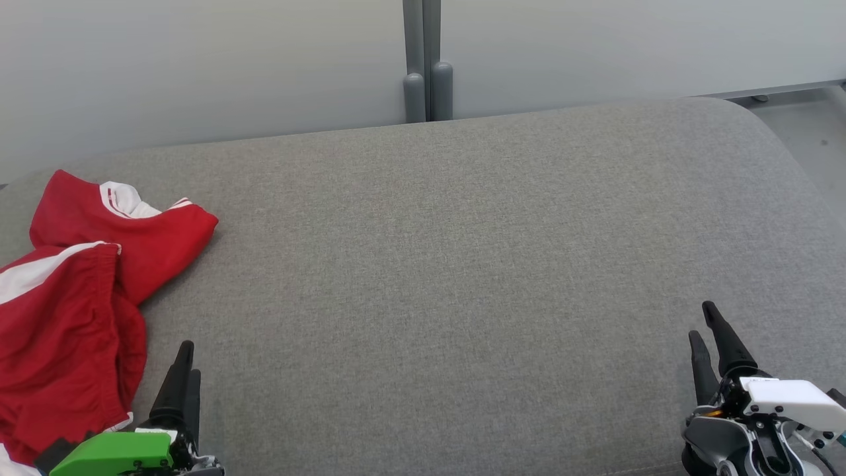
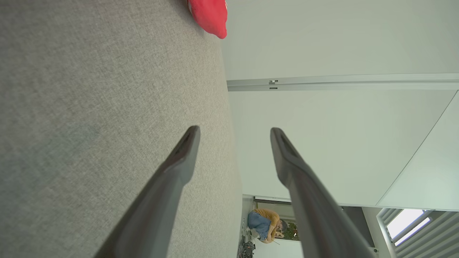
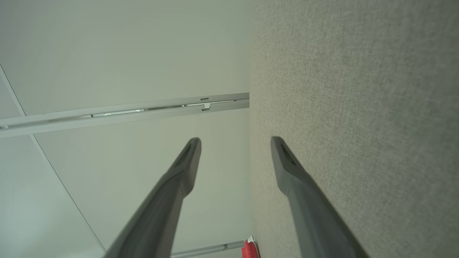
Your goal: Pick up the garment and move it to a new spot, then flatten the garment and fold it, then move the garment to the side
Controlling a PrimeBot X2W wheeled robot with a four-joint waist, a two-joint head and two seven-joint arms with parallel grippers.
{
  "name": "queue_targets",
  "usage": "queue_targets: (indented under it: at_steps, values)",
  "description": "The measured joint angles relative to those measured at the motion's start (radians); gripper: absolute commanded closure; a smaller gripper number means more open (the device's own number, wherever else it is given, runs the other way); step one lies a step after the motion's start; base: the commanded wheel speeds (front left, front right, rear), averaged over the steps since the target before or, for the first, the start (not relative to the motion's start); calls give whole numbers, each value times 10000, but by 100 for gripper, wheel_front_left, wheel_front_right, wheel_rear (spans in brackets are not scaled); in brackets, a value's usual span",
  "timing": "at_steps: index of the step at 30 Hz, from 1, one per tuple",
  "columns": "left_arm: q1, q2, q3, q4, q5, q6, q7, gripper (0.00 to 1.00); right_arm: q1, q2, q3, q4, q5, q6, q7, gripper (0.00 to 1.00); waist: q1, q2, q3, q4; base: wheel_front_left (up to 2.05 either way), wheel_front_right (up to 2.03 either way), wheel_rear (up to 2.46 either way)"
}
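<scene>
A: Which step can be judged to be in hand?

B: The first one, and it is not yet begun. The garment [image 1: 73, 291], red with white trim, is seen crumpled at the nine o'clock edge of the grey cushion [image 1: 462, 264] in the head view. No hold has been taken on it.

A: How are the tools set?

B: The left gripper [image 1: 190, 360] is found at seven o'clock, just beside the garment's lower hem but apart from it. The right gripper [image 1: 701, 320] is found at five o'clock, well apart from the cloth. In each wrist view the fingers are spread wide, and nothing is held between them.

A: What is called for next?

B: Probably the left gripper would have to be swung toward nine o'clock, lowered onto a raised fold and closed on it. A single layer may be caught, so a bunched ridge is likely the better target. The bare middle of the cushion, toward twelve o'clock, could then be used as the new spot, where flattening with both grippers would be allowed.
</scene>
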Motion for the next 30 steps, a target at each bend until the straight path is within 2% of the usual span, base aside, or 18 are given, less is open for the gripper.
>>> queue_targets:
  at_steps: [8,13,30]
  values:
    - [-19,40,-222,-205,736,13,-222,0,-20,-56,253,-138,-815,-90,-267,0,0,0,-14,6,0,0,0]
    - [-38,90,-257,-474,1467,221,-428,0,-70,-127,347,-395,-1641,-190,-430,0,0,0,-24,6,0,0,0]
    - [-81,481,-863,-1212,4916,765,-986,0,-232,-357,1421,-968,-4759,-732,-1014,0,0,0,-59,13,0,0,0]
